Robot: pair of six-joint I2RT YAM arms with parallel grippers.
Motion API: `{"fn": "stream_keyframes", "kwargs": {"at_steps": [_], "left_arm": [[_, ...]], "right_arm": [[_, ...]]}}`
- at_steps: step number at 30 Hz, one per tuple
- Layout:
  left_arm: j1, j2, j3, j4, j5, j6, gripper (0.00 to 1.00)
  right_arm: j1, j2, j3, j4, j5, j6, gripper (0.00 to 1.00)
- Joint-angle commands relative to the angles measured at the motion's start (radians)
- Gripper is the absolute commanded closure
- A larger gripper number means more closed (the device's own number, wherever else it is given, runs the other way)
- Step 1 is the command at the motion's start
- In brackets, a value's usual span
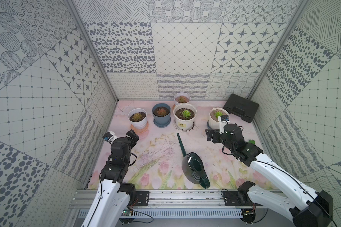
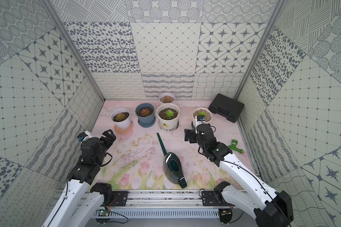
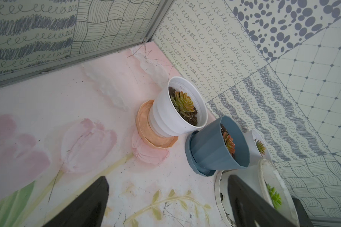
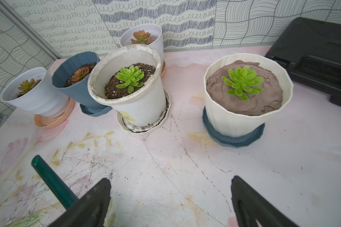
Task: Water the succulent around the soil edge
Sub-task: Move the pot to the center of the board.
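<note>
A dark green watering can (image 1: 194,169) (image 2: 173,167) lies in the middle of the mat, its long spout (image 4: 51,182) aimed at the pots. Several potted succulents stand in a back row: a white pot on an orange saucer (image 1: 137,118) (image 3: 177,110), a blue pot (image 1: 161,113), a large white pot with a green succulent (image 1: 184,116) (image 4: 130,78), and a cream ribbed pot (image 4: 244,94). My left gripper (image 1: 133,136) (image 3: 167,177) hangs open, left of the can. My right gripper (image 1: 211,135) (image 4: 170,178) is open and empty in front of the cream pot.
A small white pot (image 1: 182,98) stands behind the large one. A black case (image 1: 241,108) lies in the back right corner. A green hose nozzle (image 2: 235,146) rests by the right wall. Patterned walls close three sides, and a metal rail (image 1: 185,196) runs along the front.
</note>
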Motion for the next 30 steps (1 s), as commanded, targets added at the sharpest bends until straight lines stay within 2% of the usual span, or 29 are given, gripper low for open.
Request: {"fn": "stream_keyframes", "kwargs": {"at_steps": [1, 6, 14, 23, 30], "left_arm": [[-0.003, 0.139, 0.193, -0.216, 0.129, 0.043, 0.04], [0.000, 0.217, 0.355, -0.314, 0.234, 0.187, 0.07], [-0.001, 0.190, 0.365, -0.365, 0.377, 0.316, 0.09], [0.000, 0.143, 0.338, -0.396, 0.386, 0.407, 0.10], [0.000, 0.124, 0.314, -0.388, 0.405, 0.410, 0.09]], "right_arm": [[0.003, 0.086, 0.072, 0.025, -0.070, -0.008, 0.03], [-0.005, 0.221, 0.157, 0.017, -0.091, 0.000, 0.11], [-0.070, 0.383, 0.279, 0.038, -0.153, 0.050, 0.26], [-0.141, 0.587, 0.438, 0.055, -0.240, 0.046, 0.41], [-0.145, 0.702, 0.541, 0.054, -0.264, 0.039, 0.41]]}}
